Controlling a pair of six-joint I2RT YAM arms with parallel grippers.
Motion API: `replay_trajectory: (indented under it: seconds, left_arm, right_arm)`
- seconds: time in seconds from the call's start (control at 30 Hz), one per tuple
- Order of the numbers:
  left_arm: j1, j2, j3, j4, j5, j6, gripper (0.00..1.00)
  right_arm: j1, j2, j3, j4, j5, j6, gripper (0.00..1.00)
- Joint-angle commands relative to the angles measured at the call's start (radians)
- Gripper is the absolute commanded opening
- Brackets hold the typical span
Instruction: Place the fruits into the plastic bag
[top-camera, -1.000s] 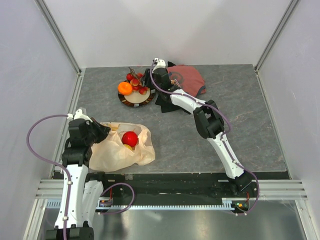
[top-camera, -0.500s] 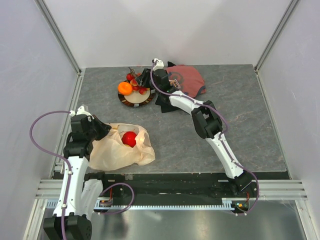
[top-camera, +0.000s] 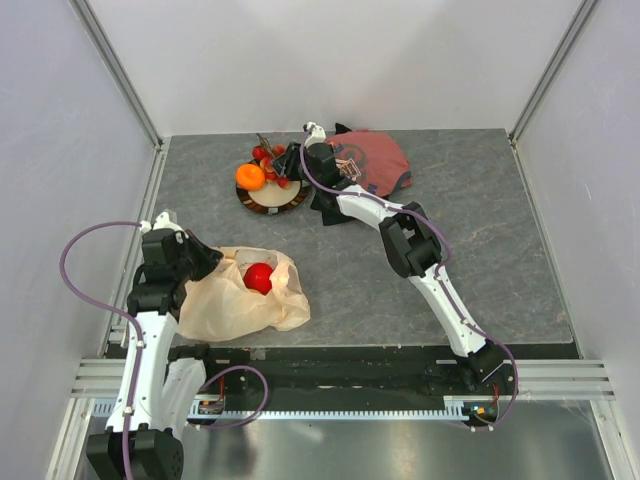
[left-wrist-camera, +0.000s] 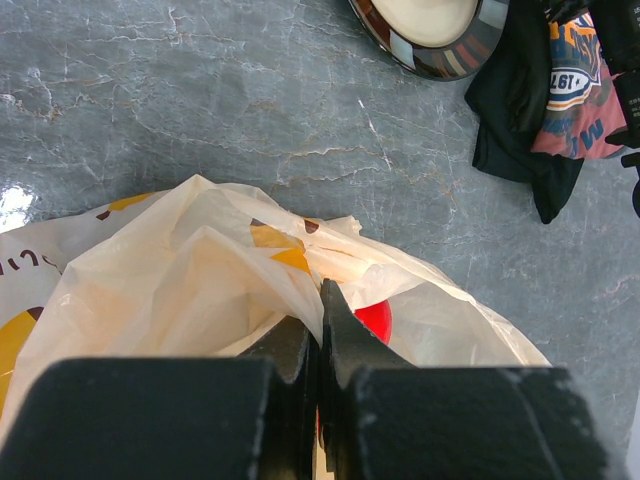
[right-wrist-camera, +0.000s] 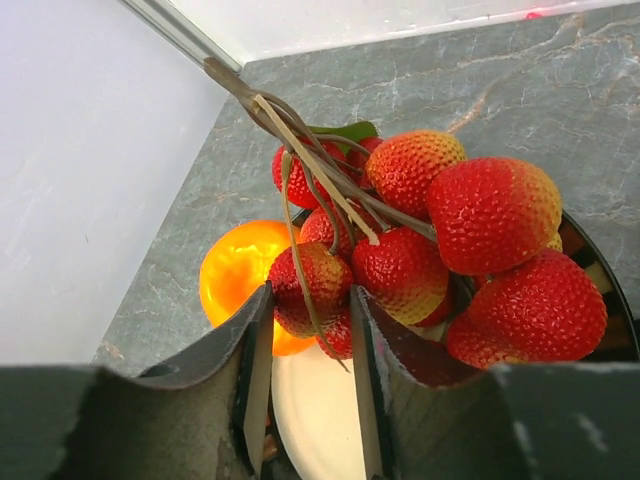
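Observation:
The plastic bag lies crumpled at the front left. My left gripper is shut on its rim, which shows between the jaws in the left wrist view. A red apple sits inside the bag and shows partly beside the fingers. The bunch of small red berries and the orange lie on the dark plate. My right gripper is over the plate, its jaws closing round one berry of the bunch. The orange lies just left of the bunch. No grapes show.
A red-and-black printed cloth lies bunched just right of the plate and under the right arm; it also shows in the left wrist view. Walls with metal rails close in the grey table on three sides.
My right gripper has moved a little left over the plate onto the berry bunch. My left gripper has shifted slightly with the bag rim; the apple stays in the bag.

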Motion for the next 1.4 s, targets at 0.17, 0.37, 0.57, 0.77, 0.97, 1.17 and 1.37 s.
replay_trajectory:
  seconds: [0.17, 0.37, 0.57, 0.77, 0.97, 1.17, 1.37]
  left_arm:
    - [0.001, -0.007, 0.000, 0.026, 0.005, 0.027, 0.02]
    - [-0.001, -0.009, 0.001, 0.024, 0.008, 0.027, 0.02]
    - [0.001, -0.009, 0.001, 0.018, 0.018, 0.029, 0.02]
    - [0.001, -0.022, 0.007, 0.004, 0.022, 0.027, 0.01]
    - [0.001, -0.059, 0.004, -0.005, 0.024, 0.015, 0.01]
    - [-0.001, -0.099, 0.001, -0.014, 0.030, 0.011, 0.01]
    - [0.001, -0.130, 0.004, -0.014, 0.035, 0.011, 0.01]
  right_arm:
    - [-0.008, -0.032, 0.000, 0.096, -0.014, 0.016, 0.32]
    - [-0.018, -0.070, -0.059, 0.145, 0.018, 0.028, 0.09]
    - [-0.034, -0.095, -0.102, 0.214, 0.010, 0.094, 0.00]
    - [-0.053, -0.146, -0.132, 0.280, -0.025, 0.147, 0.00]
    - [-0.062, -0.209, -0.155, 0.297, -0.049, 0.165, 0.00]
    - [-0.067, -0.274, -0.214, 0.355, -0.060, 0.231, 0.00]
    - [-0.067, -0.343, -0.273, 0.383, -0.077, 0.246, 0.00]
